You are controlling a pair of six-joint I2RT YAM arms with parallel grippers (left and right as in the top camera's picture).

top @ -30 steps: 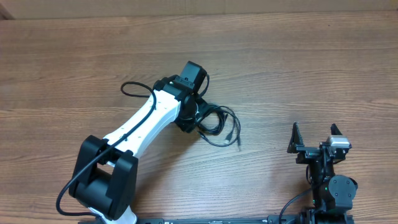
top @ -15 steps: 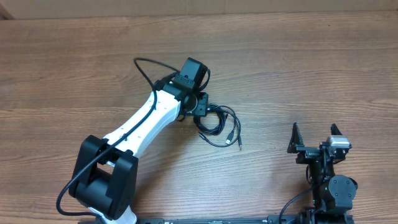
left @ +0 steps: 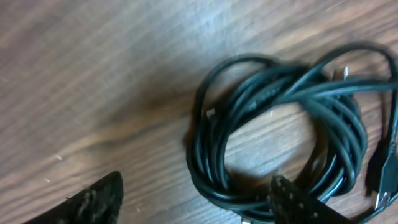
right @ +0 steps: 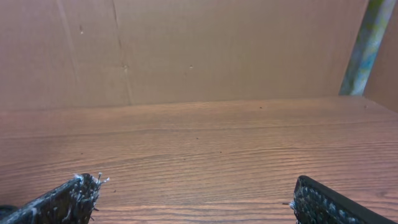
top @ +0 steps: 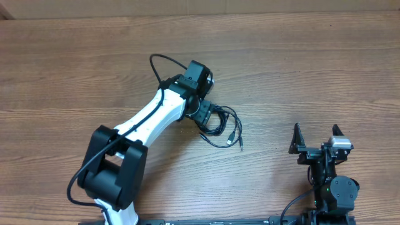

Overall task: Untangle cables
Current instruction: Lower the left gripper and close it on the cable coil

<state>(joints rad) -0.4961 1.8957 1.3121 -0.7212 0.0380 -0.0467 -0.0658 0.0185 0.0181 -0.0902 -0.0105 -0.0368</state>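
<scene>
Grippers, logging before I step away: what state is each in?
Left gripper: open, over the cables, holding nothing.
Right gripper: open, empty.

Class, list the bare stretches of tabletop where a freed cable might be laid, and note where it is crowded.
Bare: the wide table stretch left of the left arm; the far strip behind the cables; the gap between them and the right gripper. Crowded: right at the cables, under the open left gripper.
</scene>
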